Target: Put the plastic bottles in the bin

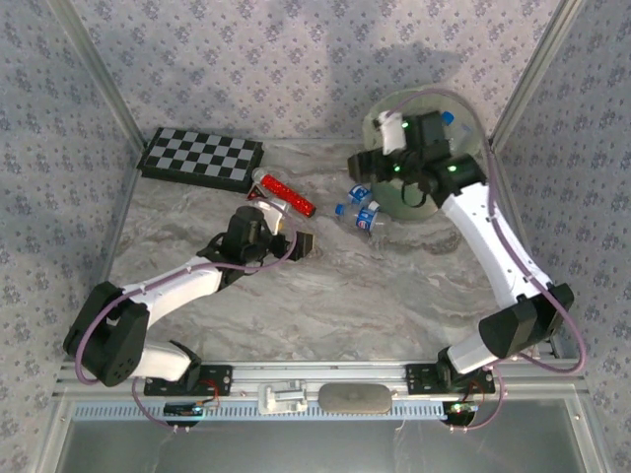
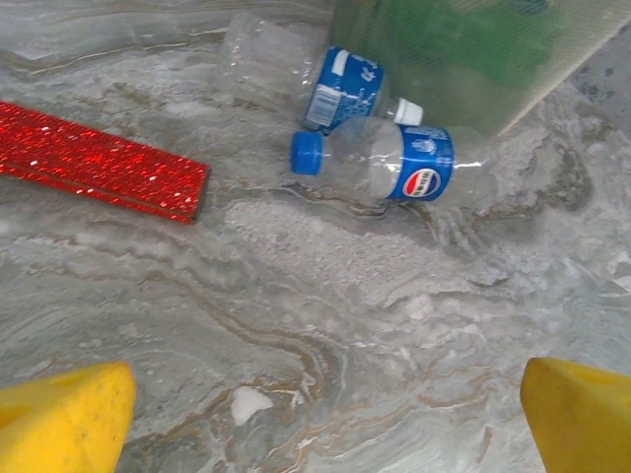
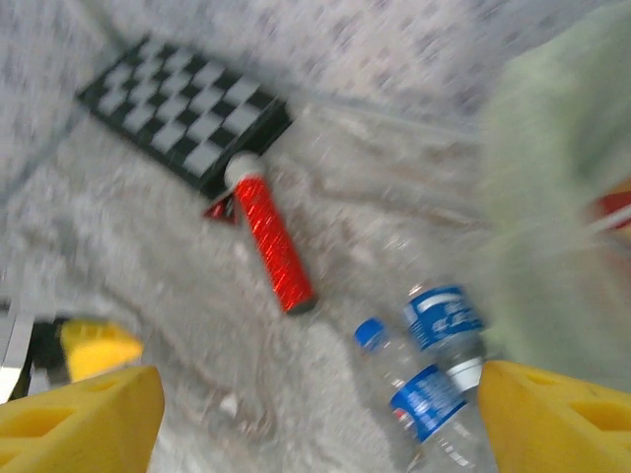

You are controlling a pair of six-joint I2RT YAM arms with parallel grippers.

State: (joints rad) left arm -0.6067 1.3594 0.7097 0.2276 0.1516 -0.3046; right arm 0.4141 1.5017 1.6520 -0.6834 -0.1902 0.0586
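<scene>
Plastic bottles (image 2: 394, 163) lie on the table just beside the bin (image 2: 463, 49), so the right gripper faces them, spread wide, likely to grab one. The right gripper (image 3: 315, 424) hangs by the bin, spread and empty.

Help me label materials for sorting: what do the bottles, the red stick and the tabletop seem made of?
Bottles: thin clear plastic, glossy and dented, with blue printed labels. Red stick: a glittery, sparkling surface, perhaps foil or a sequined wrap; what lies under it is unclear. Tabletop: grey veined marble look, possibly printed laminate rather than stone.
</scene>
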